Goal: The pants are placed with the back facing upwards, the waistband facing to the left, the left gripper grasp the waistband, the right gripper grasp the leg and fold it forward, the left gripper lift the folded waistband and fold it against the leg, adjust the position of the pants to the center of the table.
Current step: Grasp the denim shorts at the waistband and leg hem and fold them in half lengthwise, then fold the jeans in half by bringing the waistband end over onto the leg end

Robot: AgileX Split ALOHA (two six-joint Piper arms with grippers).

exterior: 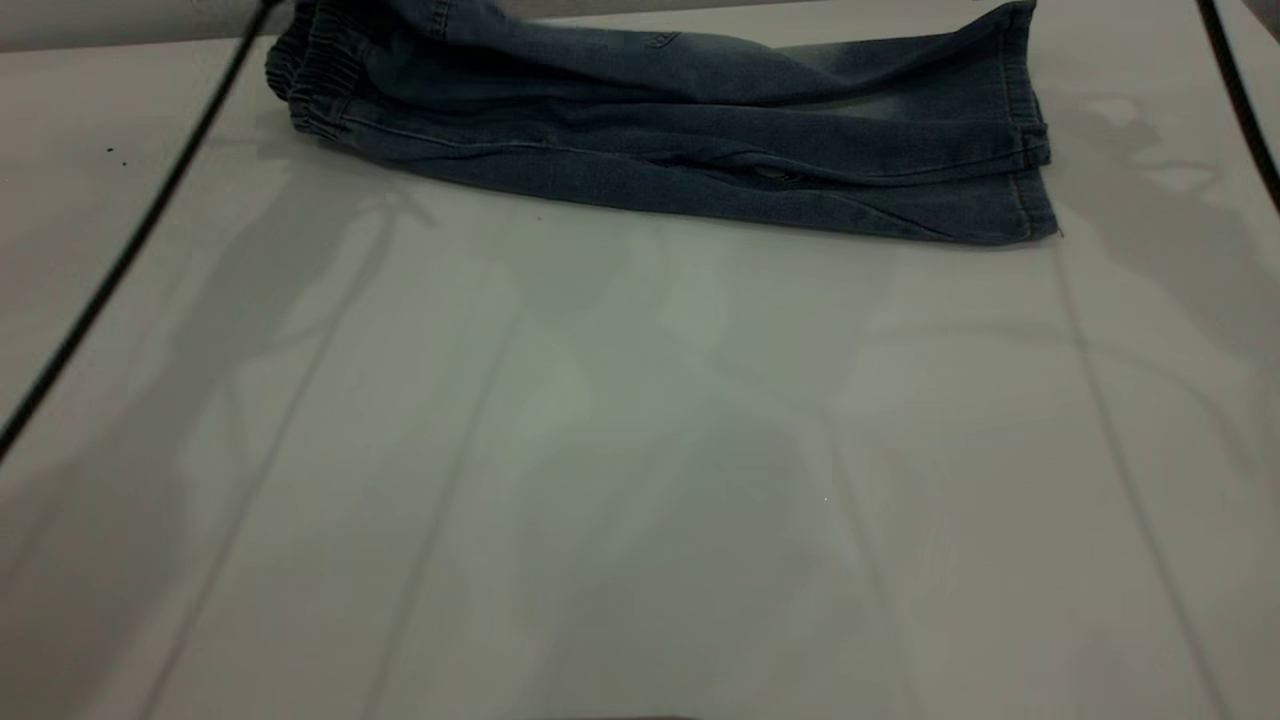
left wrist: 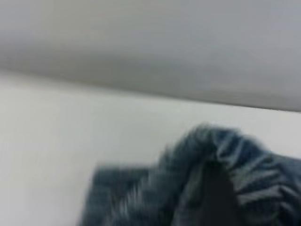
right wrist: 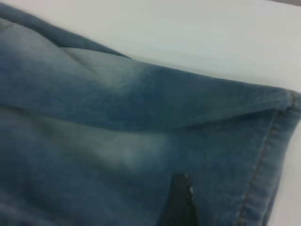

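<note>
The pants (exterior: 680,130) lie at the far edge of the table (exterior: 640,450), being doubled lengthwise, one leg stacked over the other. At the left end, the elastic waistband (exterior: 315,75) bunches up off the surface; in the left wrist view a dark tip of the left gripper (left wrist: 216,197) sits against the gathered band, but whether its fingers clamp the cloth I cannot tell. A black cable (exterior: 130,240) slants across the table's left side. Moving right, the folded denim runs ridged and creased to the stitched hem (exterior: 1025,130) of the leg (exterior: 900,120). There the right gripper (right wrist: 178,202) shows one dark fingertip low on the faded fabric; its grip is likewise unclear. Judging the lengthwise fold unfinished, the upper leg should next be spread flat while the waistband stays at the left, edges kept aligned, cloth not dragged
</note>
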